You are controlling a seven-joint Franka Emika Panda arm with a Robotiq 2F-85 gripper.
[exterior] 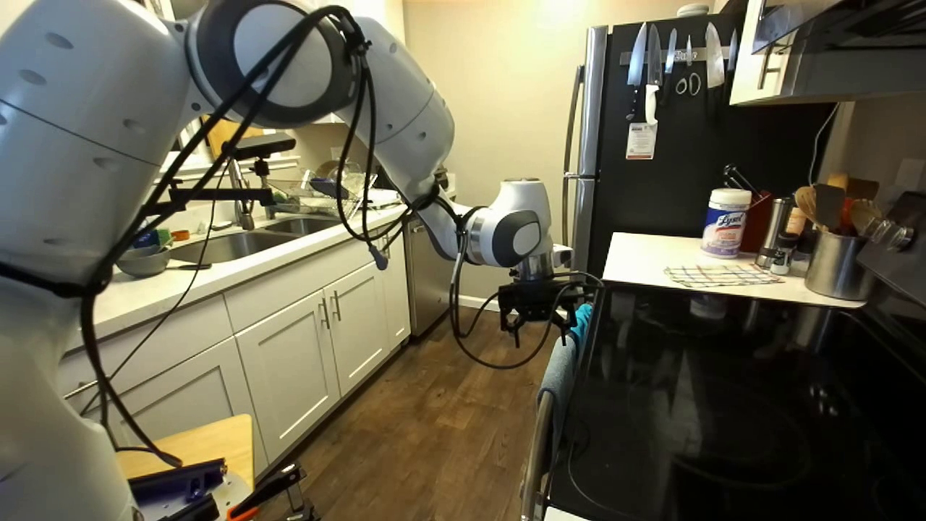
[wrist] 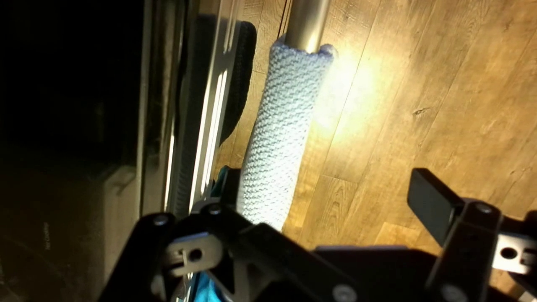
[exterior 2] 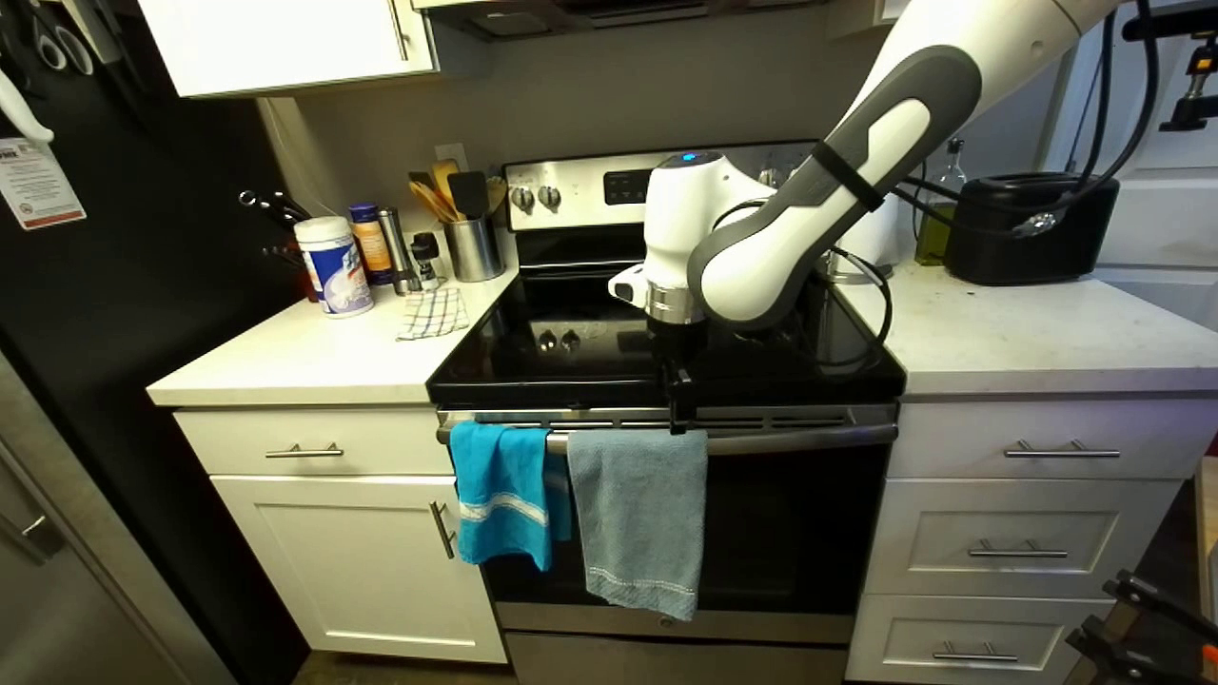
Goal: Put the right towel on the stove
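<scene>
Jaws are hanging wide apart near the oven handle (wrist: pixel 308 25), I'd be centering over its grey towel (exterior 2: pixel 638 523) before pinching tbh.

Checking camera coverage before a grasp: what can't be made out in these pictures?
Gray-blue towel: back layer hidden by its front drape in an exterior view.
Turquoise towel: partly behind the gripper in the wrist view, cut by the bottom edge.
Stove: rear partly behind the arm in an exterior view.
Range hood: cut off by the top edge in both exterior views.
Paper tag: fine print too small in both exterior views.
</scene>
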